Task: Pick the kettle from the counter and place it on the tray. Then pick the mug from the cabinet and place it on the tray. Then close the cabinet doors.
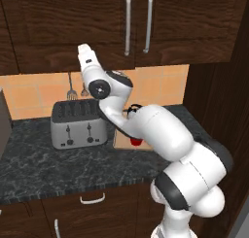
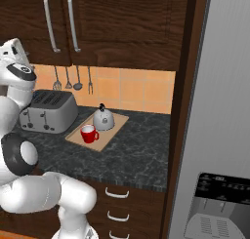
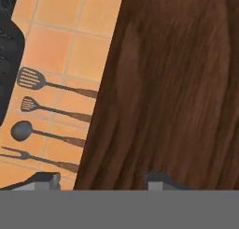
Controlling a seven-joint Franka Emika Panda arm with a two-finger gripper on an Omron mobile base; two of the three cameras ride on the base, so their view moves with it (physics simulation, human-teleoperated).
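Note:
The silver kettle (image 2: 103,119) and the red mug (image 2: 89,134) both stand on the tan tray (image 2: 108,134) on the dark counter (image 2: 136,155). In the left base view my arm covers the kettle, and a bit of the mug (image 1: 136,142) shows beside it. The cabinet doors (image 1: 160,23) are both shut, their bar handles side by side. My gripper (image 1: 83,47) is raised to the cabinet's lower edge, left of the handles. In the hand view the gripper (image 3: 103,180) is open, close to the brown wood (image 3: 172,83), with nothing between its fingertips.
A silver toaster (image 1: 78,124) stands on the counter left of the tray. Several dark utensils (image 3: 51,106) hang on the orange tiled wall under the cabinet. A tall brown panel and a grey fridge (image 2: 219,135) close off the right side.

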